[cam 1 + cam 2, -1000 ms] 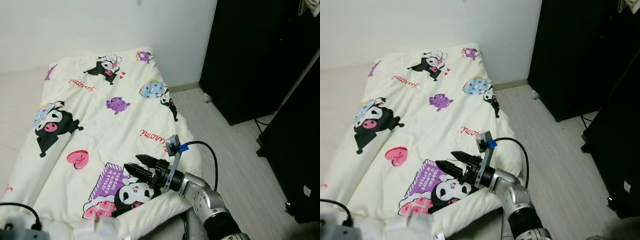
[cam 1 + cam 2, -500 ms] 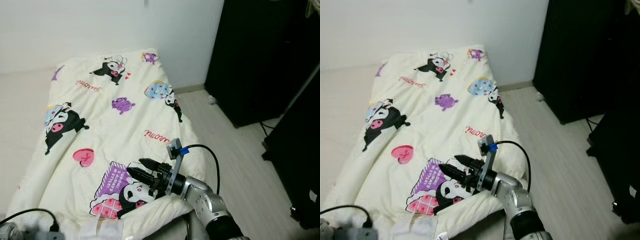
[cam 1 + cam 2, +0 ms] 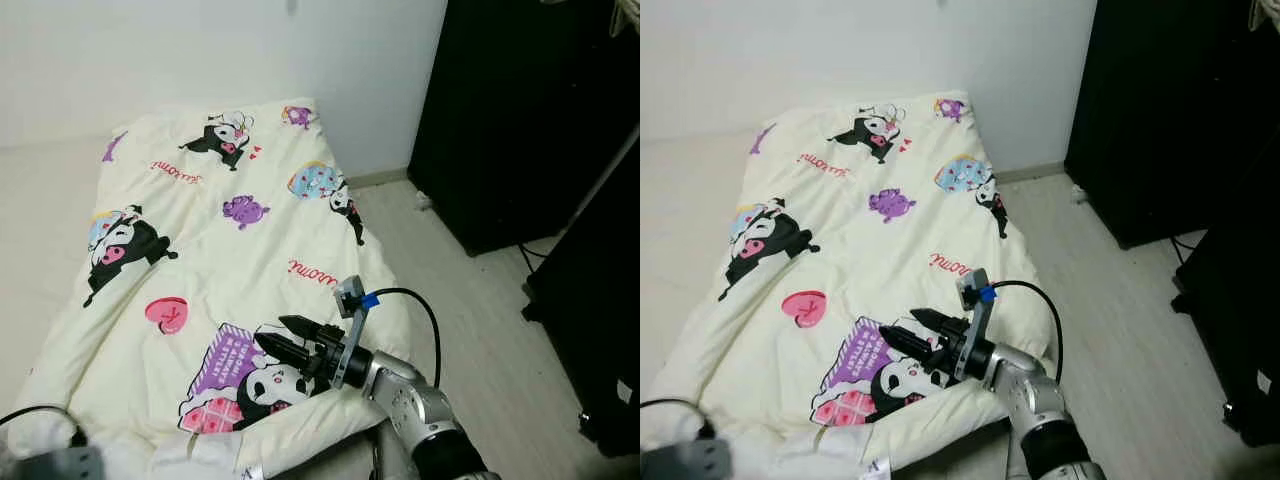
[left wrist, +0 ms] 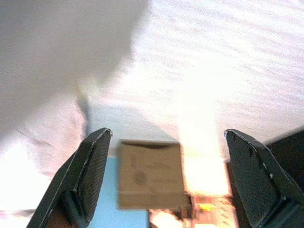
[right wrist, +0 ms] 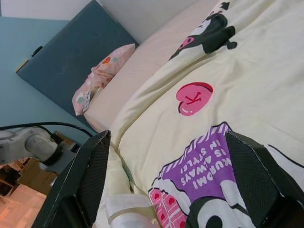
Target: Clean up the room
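A cream comforter [image 3: 220, 250] printed with cartoon characters lies spread over the bed. My right gripper [image 3: 272, 332] hovers open just above its near right corner, over a purple and black print [image 3: 250, 375], with nothing between its fingers. In the right wrist view the same print [image 5: 209, 166] and a pink heart [image 5: 192, 97] lie below the fingers. My left arm [image 3: 50, 465] sits low at the near left edge of the comforter. The left gripper [image 4: 167, 134] is open in front of bright white fabric [image 4: 213, 57], with a blurred brown box [image 4: 149, 173] beyond it.
A black wardrobe [image 3: 520, 120] stands to the right against the white wall. Pale wooden floor [image 3: 470, 300] runs between it and the bed. A black stand [image 3: 585, 300] is at the far right. A pillow [image 5: 102, 71] and a dark blue headboard [image 5: 61, 52] are at the bed's head.
The camera has shifted a little, so the whole scene sits slightly differently. My right gripper stays open over the same corner of the comforter.
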You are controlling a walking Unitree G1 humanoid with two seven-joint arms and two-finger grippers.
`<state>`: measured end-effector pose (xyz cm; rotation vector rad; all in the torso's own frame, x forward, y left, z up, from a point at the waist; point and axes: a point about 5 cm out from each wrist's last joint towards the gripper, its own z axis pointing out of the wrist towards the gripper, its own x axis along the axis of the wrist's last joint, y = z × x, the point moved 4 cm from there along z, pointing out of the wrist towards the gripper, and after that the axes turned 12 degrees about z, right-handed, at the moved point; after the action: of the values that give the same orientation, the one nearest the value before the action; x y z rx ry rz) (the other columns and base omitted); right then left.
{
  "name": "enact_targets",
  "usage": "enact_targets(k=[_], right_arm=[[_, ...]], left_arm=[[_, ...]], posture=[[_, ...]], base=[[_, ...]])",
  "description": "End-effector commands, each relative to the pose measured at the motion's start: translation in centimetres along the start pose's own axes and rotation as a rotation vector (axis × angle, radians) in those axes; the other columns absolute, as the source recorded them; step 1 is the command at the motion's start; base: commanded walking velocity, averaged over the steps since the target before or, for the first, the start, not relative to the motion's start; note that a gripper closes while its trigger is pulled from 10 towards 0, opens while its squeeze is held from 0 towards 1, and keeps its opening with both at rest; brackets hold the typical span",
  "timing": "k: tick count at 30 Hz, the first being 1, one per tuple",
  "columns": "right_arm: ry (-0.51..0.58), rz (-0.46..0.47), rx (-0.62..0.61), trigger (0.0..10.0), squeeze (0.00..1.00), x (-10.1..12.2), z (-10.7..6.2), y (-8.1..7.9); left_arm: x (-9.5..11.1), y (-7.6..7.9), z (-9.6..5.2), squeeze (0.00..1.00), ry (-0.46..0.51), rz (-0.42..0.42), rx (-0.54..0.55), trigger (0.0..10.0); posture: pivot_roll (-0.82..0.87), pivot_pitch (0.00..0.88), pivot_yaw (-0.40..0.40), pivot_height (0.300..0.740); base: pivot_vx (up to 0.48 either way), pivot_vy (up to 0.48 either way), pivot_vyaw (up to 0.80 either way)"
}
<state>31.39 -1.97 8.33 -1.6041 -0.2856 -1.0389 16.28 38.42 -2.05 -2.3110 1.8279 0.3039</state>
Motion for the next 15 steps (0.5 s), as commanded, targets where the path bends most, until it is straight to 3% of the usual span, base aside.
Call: enact_targets(k=[1,4,7,9,11,12,13,14,15], right_arm=[[-0.006,0.019,0.001,10.0,0.0,-0.3,0.2,0.0],[-0.005,0.02,0.0,10.0,0.0,-0.3,0.1,0.0],[-0.002,0.025,0.001,10.0,0.0,-0.2,-0.1,0.1],[-0.001,0.026,0.0,10.0,0.0,-0.2,-0.1,0.1],[0.022,0.029,-0.019,10.0,0.0,0.2,-0.3,0.4],[0.031,0.029,-0.044,10.0,0.0,0.3,-0.4,0.8],[0.031,0.029,-0.044,10.0,0.0,0.3,-0.4,0.8],[0.028,0.033,-0.071,10.0,0.0,0.4,-0.5,1.1],[0.03,0.032,-0.098,10.0,0.0,0.4,-0.6,1.5]], left_arm=[[-1.1,1.0,-0.7,1.0,0.009,0.028,-0.074,10.0],[-1.6,1.6,-1.2,1.0,0.027,0.047,-0.126,10.0],[-3.2,1.0,-5.1,1.0,0.078,0.094,-0.127,10.0],[-3.4,0.6,-5.8,1.0,0.082,0.099,-0.113,10.0],[-4.1,-0.8,-8.2,1.0,0.083,0.096,-0.04,10.0],[-4.3,-1.3,-9.1,1.0,0.081,0.091,-0.014,10.0],[-4.3,-1.3,-9.1,1.0,0.081,0.091,-0.014,10.0],[-4.6,-2.3,-10.5,1.0,0.075,0.078,0.036,10.0],[-4.9,-3.5,-11.9,0.0,0.066,0.059,0.102,10.0]], posture=[[-0.06,0.142,0.04,0.566],[-0.06,0.142,0.038,0.566],[-0.06,0.143,0.038,0.566],[-0.06,0.143,0.038,0.566],[-0.05,0.143,0.037,0.566],[-0.05,0.144,0.036,0.566],[-0.05,0.144,0.036,0.566],[-0.05,0.144,0.036,0.566],[-0.05,0.143,0.034,0.566]], base=[[0.0,0.0,0.0],[0.0,0.0,0.0],[0.0,0.0,0.0],[0.0,0.0,0.0],[0.0,0.0,0.0],[0.0,0.0,0.0],[0.0,0.0,0.0],[0.0,0.0,0.0],[0.0,0.0,0.0]])
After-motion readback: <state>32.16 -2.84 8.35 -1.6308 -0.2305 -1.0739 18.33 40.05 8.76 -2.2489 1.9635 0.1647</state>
